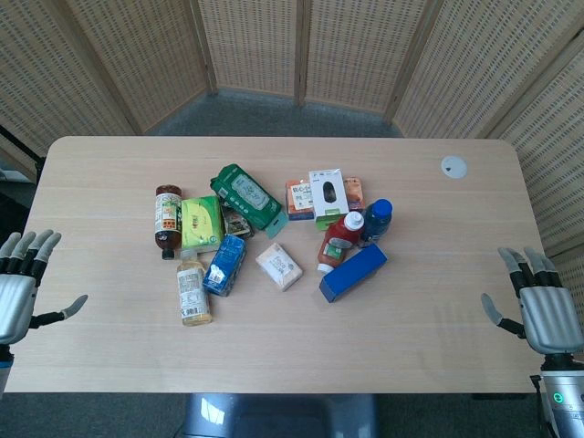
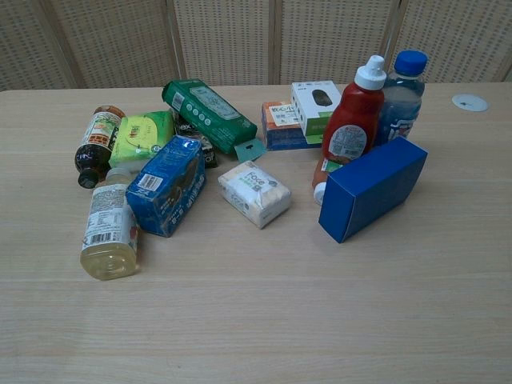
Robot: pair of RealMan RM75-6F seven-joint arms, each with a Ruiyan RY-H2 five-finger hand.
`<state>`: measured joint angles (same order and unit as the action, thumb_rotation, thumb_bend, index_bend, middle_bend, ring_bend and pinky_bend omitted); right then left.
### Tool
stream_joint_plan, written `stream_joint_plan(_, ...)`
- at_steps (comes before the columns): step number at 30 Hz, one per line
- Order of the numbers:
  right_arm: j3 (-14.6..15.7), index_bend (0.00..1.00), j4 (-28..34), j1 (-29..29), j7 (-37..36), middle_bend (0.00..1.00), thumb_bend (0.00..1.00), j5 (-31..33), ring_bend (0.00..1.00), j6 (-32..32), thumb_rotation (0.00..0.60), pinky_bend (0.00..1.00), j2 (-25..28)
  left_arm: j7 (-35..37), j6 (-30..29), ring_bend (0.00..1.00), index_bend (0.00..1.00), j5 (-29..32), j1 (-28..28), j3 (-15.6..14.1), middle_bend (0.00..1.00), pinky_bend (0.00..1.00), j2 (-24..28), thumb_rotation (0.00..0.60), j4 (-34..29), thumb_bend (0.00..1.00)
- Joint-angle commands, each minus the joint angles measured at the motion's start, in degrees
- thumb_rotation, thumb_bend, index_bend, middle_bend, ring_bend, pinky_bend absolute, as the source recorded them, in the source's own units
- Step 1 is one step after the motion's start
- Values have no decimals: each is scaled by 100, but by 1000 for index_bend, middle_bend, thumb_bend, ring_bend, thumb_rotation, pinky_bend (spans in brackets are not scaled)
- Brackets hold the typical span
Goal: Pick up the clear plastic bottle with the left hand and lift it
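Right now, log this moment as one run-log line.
phase: pre-reach | left hand: open, table's left edge | right hand: open, right edge | clear plastic bottle: standing upright beside blue pack, untouched

I see the clear plastic bottle w/ blue cap point(image 1: 376, 220) point(image 2: 400, 94) standing upright, right side of the clutter, approx mid-table. Transparent body w/ a bluish label. It's just behind the red ketchup bottle point(image 2: 353, 122), touching or nearly so; can't tell which.
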<state>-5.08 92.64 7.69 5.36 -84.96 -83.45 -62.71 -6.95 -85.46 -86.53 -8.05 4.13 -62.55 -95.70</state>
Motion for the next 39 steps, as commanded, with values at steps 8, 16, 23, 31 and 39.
stream_joint_plan(8,50,0,-9,-109,-84,0,389,-99,0,-170,23,0,11,111,-74,0,0,-106,30,-48,0,0,11,340,46,224)
stream_joint_plan(16,64,0,-31,-153,-125,0,389,-121,0,-217,26,0,-20,396,64,0,39,-219,-38,-104,53,0,178,340,-78,224)
stream_joint_plan(23,18,0,86,-102,14,0,389,-110,0,-163,25,0,39,883,619,140,267,-409,-252,-321,407,0,519,342,-341,225)
stream_joint_plan(31,-18,0,349,-7,266,0,389,-148,0,-74,27,0,126,1628,1829,250,312,-943,-933,-682,718,0,813,343,-171,225)
stream_joint_plan(39,-4,0,480,-80,356,0,392,-140,0,-174,21,0,183,1498,2490,305,313,-1215,-1317,-917,733,0,549,342,-16,224)
